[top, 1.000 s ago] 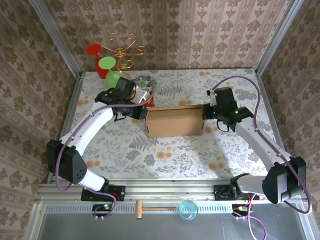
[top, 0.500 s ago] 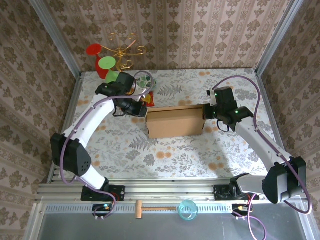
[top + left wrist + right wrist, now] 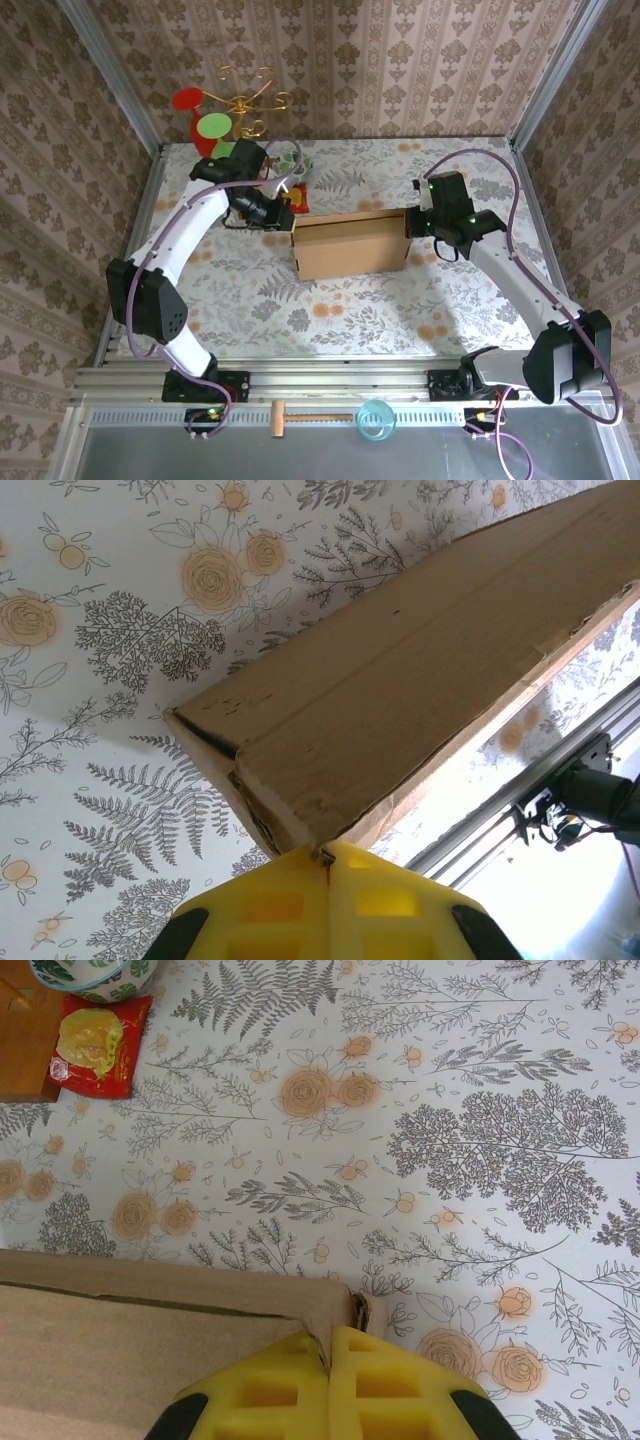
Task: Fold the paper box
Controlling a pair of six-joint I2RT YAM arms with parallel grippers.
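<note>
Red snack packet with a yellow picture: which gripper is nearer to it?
Left. The left gripper is at the left end of the brown cardboard box, beside the red snack packet; the right gripper is at its opposite end.

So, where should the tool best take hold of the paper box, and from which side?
The paper box is held at both ends above the table and looks too broad to span, so probably pinch a thin cardboard edge at a far corner, coming in from a short end; both ends have bare table beside them.
</note>
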